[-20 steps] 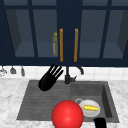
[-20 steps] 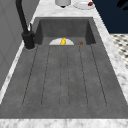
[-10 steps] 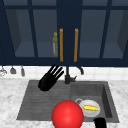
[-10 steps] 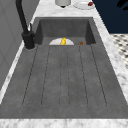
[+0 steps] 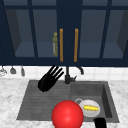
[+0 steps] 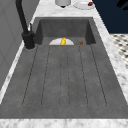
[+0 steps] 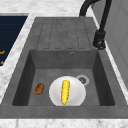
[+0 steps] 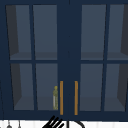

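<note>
The left black hand (image 5: 48,80) hangs in the middle left of the front view, fingers spread wide, holding nothing. It points up toward the left orange cabinet handle (image 5: 61,45). The yellow corn cob (image 7: 65,91) lies on the round white plate (image 7: 55,93) in the grey sink basin (image 7: 100,75). The right black hand (image 5: 100,123) sits at the bottom right, fingers hidden.

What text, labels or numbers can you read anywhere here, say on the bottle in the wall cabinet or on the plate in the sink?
None can be read.
Bottle behind the cabinet glass: a pale strip on it, too blurred to tell whether it carries text.
Plate with the corn cob: plain white, no marking.
Faucet and sink: no lettering.
</note>
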You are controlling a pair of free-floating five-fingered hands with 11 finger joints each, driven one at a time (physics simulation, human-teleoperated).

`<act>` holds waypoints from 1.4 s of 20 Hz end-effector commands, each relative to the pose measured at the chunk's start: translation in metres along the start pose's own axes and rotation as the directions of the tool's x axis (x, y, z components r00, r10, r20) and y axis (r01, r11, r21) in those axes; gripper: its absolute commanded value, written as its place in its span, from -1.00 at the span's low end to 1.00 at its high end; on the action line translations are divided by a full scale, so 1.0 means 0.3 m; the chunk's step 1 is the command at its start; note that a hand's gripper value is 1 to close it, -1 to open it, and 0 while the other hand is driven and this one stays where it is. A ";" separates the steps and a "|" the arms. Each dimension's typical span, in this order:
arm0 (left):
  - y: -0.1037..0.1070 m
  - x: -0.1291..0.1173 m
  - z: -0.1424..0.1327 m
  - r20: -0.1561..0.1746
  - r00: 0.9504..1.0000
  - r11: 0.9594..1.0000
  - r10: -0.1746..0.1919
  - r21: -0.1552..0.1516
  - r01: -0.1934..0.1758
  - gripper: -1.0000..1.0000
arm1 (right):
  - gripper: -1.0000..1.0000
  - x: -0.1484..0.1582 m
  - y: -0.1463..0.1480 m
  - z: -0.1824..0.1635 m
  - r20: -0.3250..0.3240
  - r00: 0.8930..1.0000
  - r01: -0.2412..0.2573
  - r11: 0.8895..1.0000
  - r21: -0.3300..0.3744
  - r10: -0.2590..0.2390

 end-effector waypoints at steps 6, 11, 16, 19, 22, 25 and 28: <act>0.028 0.005 -0.047 0.059 0.997 0.994 0.053 -0.098 -0.047 -1.00 | 0.00 0.000 0.000 0.000 0.000 1.000 0.000 1.000 0.000 0.000; 0.040 0.024 -0.053 0.005 1.000 1.000 -0.014 -0.026 0.015 -1.00 | 0.00 0.000 0.000 0.000 0.000 1.000 0.000 1.000 0.000 0.000; 0.067 -0.042 -0.019 0.020 1.000 1.000 0.020 -0.025 -0.019 -1.00 | 0.00 0.000 0.000 0.000 0.000 1.000 0.000 1.000 0.000 0.000; 0.085 -0.092 0.013 0.054 0.996 0.996 0.072 -0.061 -0.069 -1.00 | 0.00 0.000 0.000 0.000 0.000 1.000 0.000 1.000 0.000 0.000; 0.091 -0.105 0.031 0.096 0.993 0.995 0.069 -0.078 -0.062 -1.00 | 0.00 0.000 0.000 0.000 0.000 1.000 0.000 1.000 0.000 0.000; 0.101 -0.123 0.051 0.112 0.992 0.995 0.051 -0.094 -0.041 -1.00 | 0.00 0.000 0.000 0.000 0.000 1.000 0.000 1.000 0.000 0.000; 0.096 -0.140 0.065 0.134 0.990 0.994 0.047 -0.102 -0.033 -1.00 | 0.00 0.000 0.000 0.000 0.000 1.000 0.000 1.000 0.000 0.000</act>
